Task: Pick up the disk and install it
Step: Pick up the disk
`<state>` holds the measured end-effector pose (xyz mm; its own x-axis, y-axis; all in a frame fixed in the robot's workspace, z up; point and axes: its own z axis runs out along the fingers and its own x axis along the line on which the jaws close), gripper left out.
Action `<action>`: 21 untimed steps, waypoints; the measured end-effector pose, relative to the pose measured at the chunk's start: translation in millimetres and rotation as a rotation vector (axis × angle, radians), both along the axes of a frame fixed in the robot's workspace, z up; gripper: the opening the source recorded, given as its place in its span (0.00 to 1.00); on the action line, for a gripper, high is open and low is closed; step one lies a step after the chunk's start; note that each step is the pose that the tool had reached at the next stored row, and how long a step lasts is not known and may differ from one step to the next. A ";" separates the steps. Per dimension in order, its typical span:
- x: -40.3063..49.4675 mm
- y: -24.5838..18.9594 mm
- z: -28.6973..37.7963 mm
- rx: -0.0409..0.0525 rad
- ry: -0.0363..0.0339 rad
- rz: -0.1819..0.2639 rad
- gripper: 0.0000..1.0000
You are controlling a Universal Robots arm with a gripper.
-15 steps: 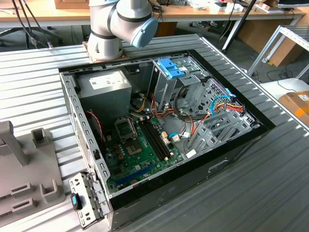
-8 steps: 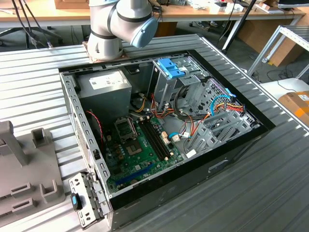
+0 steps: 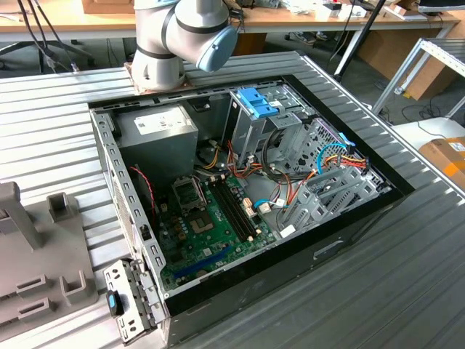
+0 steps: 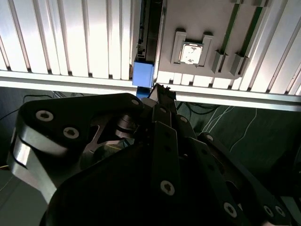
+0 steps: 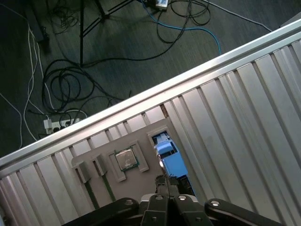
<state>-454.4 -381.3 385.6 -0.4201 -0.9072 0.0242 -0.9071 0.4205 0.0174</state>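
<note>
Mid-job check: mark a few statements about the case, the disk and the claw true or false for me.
1. The computer case lies open with its motherboard showing. True.
2. The disk is already mounted in the case. False: it sits in the grey fixture on the ribbed table.
3. The claw is close to the disk's blue end in both wrist views. True.
4. The fixture's holder beside the disk is empty. False: a square chip lies in it.
</note>
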 end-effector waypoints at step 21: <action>0.0 0.0 -0.3 0.0000 0.0000 0.340 0.11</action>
